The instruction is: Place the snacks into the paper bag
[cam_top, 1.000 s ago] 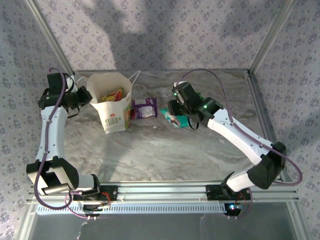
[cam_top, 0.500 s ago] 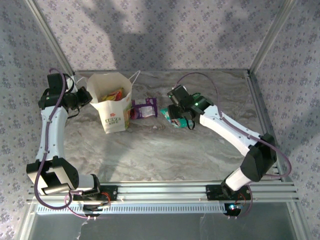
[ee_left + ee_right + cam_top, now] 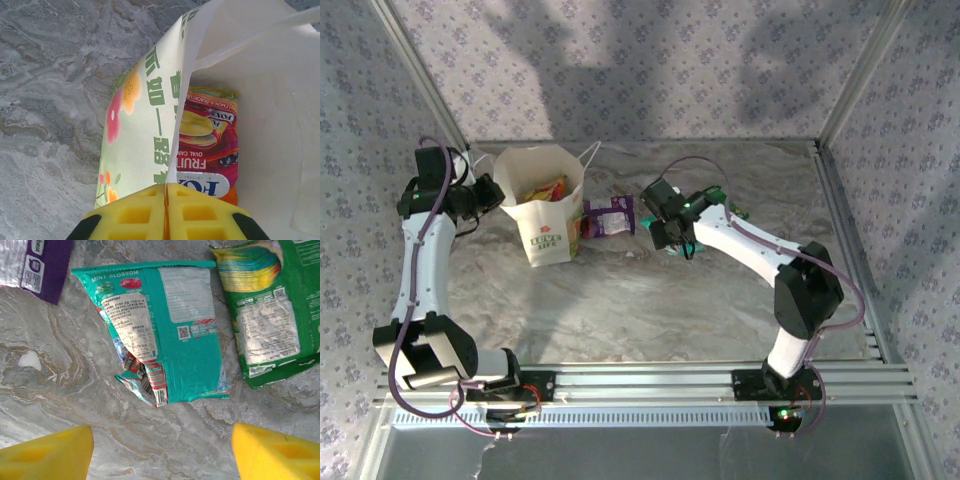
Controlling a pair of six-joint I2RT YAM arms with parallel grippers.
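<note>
Marbled table (image 3: 620, 310), teal packet (image 3: 185, 340), paper bag (image 3: 548, 238)

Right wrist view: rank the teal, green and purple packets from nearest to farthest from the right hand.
1. teal packet: straight ahead, in line with the gap between the fingers of the open right hand.
2. green packet: ahead, on the picture's right side.
3. purple packet: far upper-left corner of the picture.
</note>
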